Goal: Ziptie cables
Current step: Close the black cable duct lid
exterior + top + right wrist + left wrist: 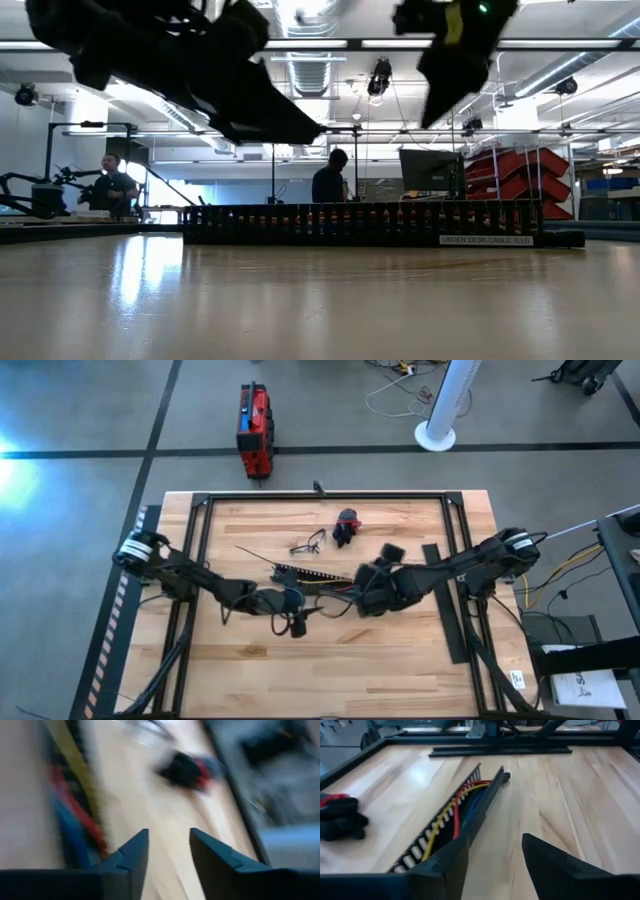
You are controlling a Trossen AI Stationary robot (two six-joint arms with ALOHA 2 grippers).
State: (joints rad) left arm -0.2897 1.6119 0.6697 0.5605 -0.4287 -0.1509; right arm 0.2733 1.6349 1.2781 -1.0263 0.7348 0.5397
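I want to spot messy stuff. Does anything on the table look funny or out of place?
A little. The cables lie inside the slotted black duct but no tie holds them together, and the thin black ziptie sticks up and out from the duct's left end. Both end effectors, left and right, are open and empty.

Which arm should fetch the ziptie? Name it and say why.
Left. The ziptie lies nearer the left gripper, whose jaws stand open and empty; the right gripper hovers farther off, over the duct.
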